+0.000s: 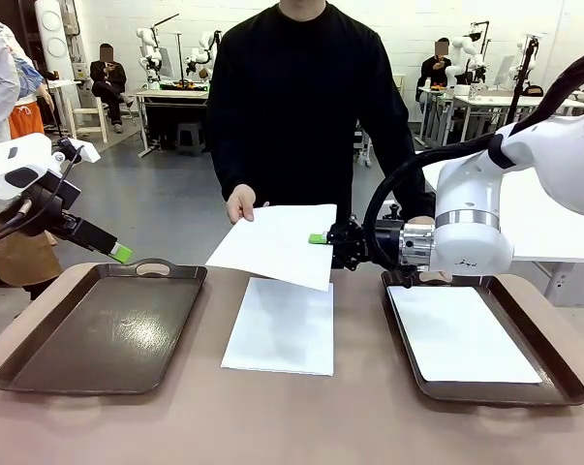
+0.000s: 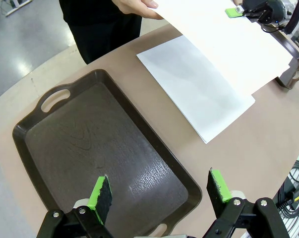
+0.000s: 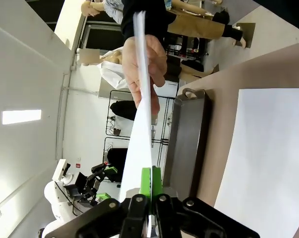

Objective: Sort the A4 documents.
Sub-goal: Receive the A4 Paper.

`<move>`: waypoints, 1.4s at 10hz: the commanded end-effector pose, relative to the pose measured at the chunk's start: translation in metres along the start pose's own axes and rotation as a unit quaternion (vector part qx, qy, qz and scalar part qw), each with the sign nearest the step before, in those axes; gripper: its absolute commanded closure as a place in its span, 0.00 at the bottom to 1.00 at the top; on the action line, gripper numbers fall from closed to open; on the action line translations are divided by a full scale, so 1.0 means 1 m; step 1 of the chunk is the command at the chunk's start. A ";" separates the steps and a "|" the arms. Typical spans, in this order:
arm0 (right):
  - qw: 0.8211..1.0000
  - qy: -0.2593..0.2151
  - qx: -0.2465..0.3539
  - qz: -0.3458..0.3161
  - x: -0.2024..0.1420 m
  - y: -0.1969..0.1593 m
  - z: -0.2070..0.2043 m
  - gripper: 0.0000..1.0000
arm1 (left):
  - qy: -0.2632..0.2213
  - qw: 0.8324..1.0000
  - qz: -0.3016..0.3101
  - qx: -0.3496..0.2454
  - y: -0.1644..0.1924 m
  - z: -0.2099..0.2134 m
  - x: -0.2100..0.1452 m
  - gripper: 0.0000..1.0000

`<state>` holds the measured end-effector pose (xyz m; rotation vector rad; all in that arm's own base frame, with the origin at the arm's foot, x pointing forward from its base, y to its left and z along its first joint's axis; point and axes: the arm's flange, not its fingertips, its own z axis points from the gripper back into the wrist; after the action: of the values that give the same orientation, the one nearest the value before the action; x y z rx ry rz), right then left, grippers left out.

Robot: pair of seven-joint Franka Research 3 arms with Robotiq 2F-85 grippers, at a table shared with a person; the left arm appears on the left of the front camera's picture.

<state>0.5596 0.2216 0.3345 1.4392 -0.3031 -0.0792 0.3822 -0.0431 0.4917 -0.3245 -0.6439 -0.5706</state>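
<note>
With my right pincer clamped on the thin white paper sheet that the person's hand also grips, I reckon pulling away too soon could tear it.

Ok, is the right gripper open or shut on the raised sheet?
Shut: the right gripper pinches the raised sheet with no gap between its green pads.

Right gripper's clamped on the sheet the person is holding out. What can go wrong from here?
1. The person's hand grips one edge of the held sheet while the right gripper pinches the opposite edge: pulling before release may tear it.
2. The pinch is close to the edge, so the sheet could slip out in transit.
3. It hangs over the sheet on the table; a low sweep might drag that one.
</note>
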 end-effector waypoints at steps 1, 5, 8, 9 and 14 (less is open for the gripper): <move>1.000 0.002 0.008 -0.013 0.006 -0.002 -0.004 1.00 | -0.002 1.000 0.001 -0.004 0.002 -0.001 -0.001 0.00; 1.000 0.008 0.017 -0.015 0.005 -0.003 -0.004 1.00 | -0.002 1.000 0.001 -0.004 0.002 -0.001 -0.001 0.00; 1.000 0.005 0.006 -0.005 -0.001 -0.003 -0.001 1.00 | -0.002 1.000 0.001 -0.004 0.002 -0.001 -0.001 0.00; 1.000 0.005 0.006 -0.005 -0.001 -0.003 -0.001 1.00 | -0.002 1.000 0.001 -0.004 0.002 -0.001 -0.001 0.00; 1.000 0.005 0.006 -0.005 -0.001 -0.003 -0.001 1.00 | -0.002 1.000 0.001 -0.004 0.002 -0.001 -0.001 0.00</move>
<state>0.5595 0.2218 0.3325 1.4578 -0.2859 -0.0659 0.3822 -0.0431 0.4917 -0.3246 -0.6439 -0.5706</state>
